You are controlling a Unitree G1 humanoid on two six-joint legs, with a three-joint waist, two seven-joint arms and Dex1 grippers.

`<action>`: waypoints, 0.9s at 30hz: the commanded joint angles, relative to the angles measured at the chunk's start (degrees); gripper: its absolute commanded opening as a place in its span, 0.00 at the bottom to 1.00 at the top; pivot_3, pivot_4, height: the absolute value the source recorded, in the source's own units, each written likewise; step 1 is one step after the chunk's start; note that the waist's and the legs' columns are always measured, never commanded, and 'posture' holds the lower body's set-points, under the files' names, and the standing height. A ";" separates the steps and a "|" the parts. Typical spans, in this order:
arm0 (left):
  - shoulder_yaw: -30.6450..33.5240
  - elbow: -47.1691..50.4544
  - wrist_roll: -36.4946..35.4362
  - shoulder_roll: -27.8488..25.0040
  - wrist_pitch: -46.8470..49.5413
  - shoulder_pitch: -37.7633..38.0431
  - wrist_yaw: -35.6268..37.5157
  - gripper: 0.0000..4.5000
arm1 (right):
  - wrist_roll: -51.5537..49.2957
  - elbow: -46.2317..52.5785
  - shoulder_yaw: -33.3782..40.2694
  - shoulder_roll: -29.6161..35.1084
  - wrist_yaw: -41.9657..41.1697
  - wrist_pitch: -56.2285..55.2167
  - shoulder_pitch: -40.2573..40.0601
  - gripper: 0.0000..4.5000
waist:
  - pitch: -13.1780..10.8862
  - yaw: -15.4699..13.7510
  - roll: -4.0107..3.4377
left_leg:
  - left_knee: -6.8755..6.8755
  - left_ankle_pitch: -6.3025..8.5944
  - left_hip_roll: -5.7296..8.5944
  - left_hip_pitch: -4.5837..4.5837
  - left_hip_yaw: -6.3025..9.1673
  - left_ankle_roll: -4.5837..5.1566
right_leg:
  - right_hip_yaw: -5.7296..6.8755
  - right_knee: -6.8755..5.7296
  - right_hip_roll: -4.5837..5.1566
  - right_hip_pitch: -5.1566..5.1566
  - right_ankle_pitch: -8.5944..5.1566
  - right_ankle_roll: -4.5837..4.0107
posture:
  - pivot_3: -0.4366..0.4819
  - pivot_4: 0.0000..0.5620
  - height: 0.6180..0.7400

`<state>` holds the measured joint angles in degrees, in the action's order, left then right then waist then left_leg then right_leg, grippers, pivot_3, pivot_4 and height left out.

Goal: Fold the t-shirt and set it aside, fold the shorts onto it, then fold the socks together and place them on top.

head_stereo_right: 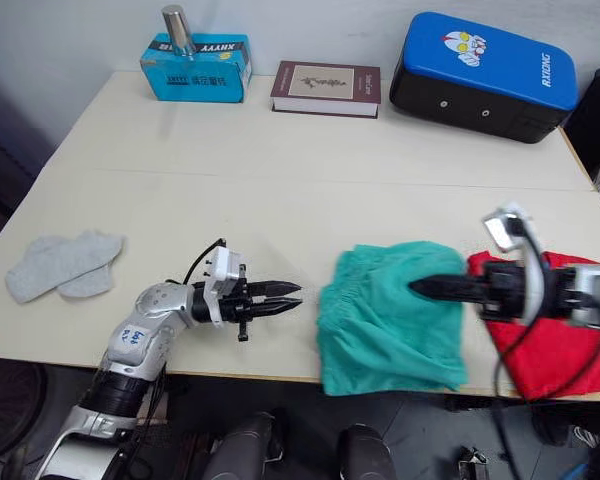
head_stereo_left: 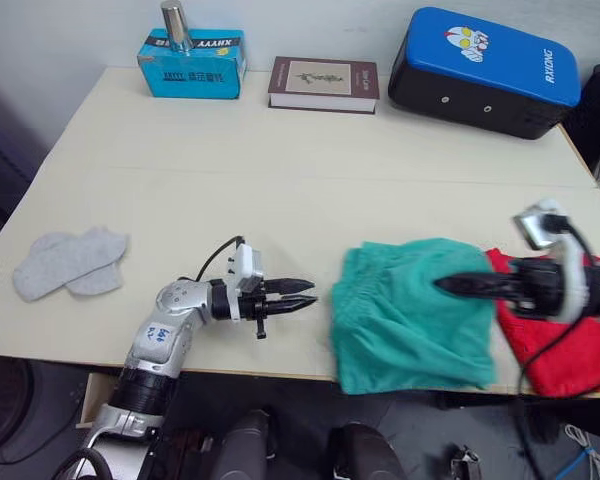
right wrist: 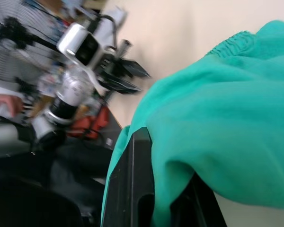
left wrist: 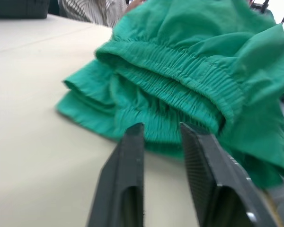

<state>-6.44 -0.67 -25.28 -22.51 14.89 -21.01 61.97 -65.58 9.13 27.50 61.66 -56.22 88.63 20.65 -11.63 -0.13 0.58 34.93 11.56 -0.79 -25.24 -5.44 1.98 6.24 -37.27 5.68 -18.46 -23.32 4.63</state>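
Now the right claw (head_stereo_left: 445,285) pinches a fold of the shorts (head_stereo_left: 405,315) — the teal cloth drapes over its fingers and is still beside the t-shirt (head_stereo_left: 565,345) at the bench's (head_stereo_left: 280,190) near right edge. Just beside the waistband, the left claw (head_stereo_left: 308,301) hovers with fingers parted, empty. Well apart, the socks (head_stereo_left: 68,262) lie at the left edge.

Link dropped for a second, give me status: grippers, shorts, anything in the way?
Left gripper open, empty, just short of the shorts. Right gripper shut on shorts, cloth draped over it. Shorts beside t-shirt. Socks untouched.
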 commanded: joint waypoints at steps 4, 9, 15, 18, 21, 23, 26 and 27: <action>1.17 4.21 -3.27 0.62 2.62 1.75 -0.52 0.72 | 21.86 -12.51 6.29 24.87 -28.56 -25.30 -19.18 0.00 | -0.07 -0.19 -0.09 | 0.07 -0.04 0.00 -0.03 -0.20 0.20 | -0.09 0.33 -0.04 0.11 0.00 0.00 | 0.48 0.27 1.00; 1.06 4.15 -3.27 0.25 3.22 1.91 0.08 1.00 | 32.24 -32.83 0.64 32.96 -36.28 -45.41 -22.12 0.00 | -0.07 0.24 -0.10 | 0.05 0.00 -0.03 0.04 -0.39 0.57 | -0.31 0.41 0.06 0.09 0.05 0.10 | 0.48 0.27 1.00; 1.22 5.07 -2.62 -0.95 3.34 2.55 0.17 1.00 | 43.55 -46.70 -16.48 26.49 -34.30 -62.85 -6.99 0.00 | -0.11 0.52 -0.14 | 0.02 -0.18 -0.04 0.09 -0.52 0.17 | -0.29 0.34 0.05 0.01 0.05 0.09 | 0.48 0.27 1.00; 1.51 6.15 -2.62 -1.86 3.68 3.04 -0.02 1.00 | 50.57 -55.68 -22.39 18.57 -28.79 -69.08 4.79 0.00 | -0.18 0.53 -0.11 | 0.15 -0.19 -0.09 0.11 -0.56 0.16 | -0.27 0.33 -0.02 0.06 0.05 0.09 | 0.48 0.27 1.00; 1.89 7.91 -2.91 -3.27 4.47 3.94 -0.05 1.00 | 57.10 -64.98 -25.17 13.22 -21.47 -82.01 10.16 0.00 | -0.22 0.40 -0.26 | 0.23 -0.22 -0.07 0.10 -0.63 0.21 | -0.31 0.27 0.01 0.04 0.05 0.10 | 0.48 0.27 1.00; 2.28 9.28 -3.28 -4.28 5.08 4.70 -0.17 1.00 | 60.78 -69.76 -26.39 11.35 -17.55 -93.30 11.08 0.00 | -0.24 0.23 -0.37 | 0.24 -0.23 -0.06 0.13 -0.65 0.22 | -0.32 0.20 0.02 0.02 0.06 0.11 | 0.48 0.27 1.00; 2.93 10.59 -3.47 -5.44 5.33 5.54 -0.33 1.00 | 63.19 -74.54 -26.77 10.30 -14.70 -98.26 13.73 0.00 | -0.24 0.15 -0.42 | 0.24 -0.23 -0.04 0.13 -0.65 0.23 | -0.32 0.19 0.04 0.03 0.06 0.11 | 0.48 0.27 1.00; 3.07 10.81 -3.48 -5.72 5.34 5.73 -0.36 1.00 | 63.76 -75.52 -26.82 10.32 -14.85 -99.15 14.44 0.00 | -0.24 0.15 -0.42 | 0.24 -0.23 -0.04 0.12 -0.66 0.23 | -0.32 0.19 0.04 0.04 0.06 0.11 | 0.48 0.27 1.00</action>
<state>-4.25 7.34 -27.56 -27.80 20.25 -15.55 61.67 -2.99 -64.47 -0.02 70.60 -72.08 -7.97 33.63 -11.87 0.02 0.16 35.17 11.33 -0.83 -25.10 -6.09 2.21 5.92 -37.07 5.72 -18.40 -23.27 4.74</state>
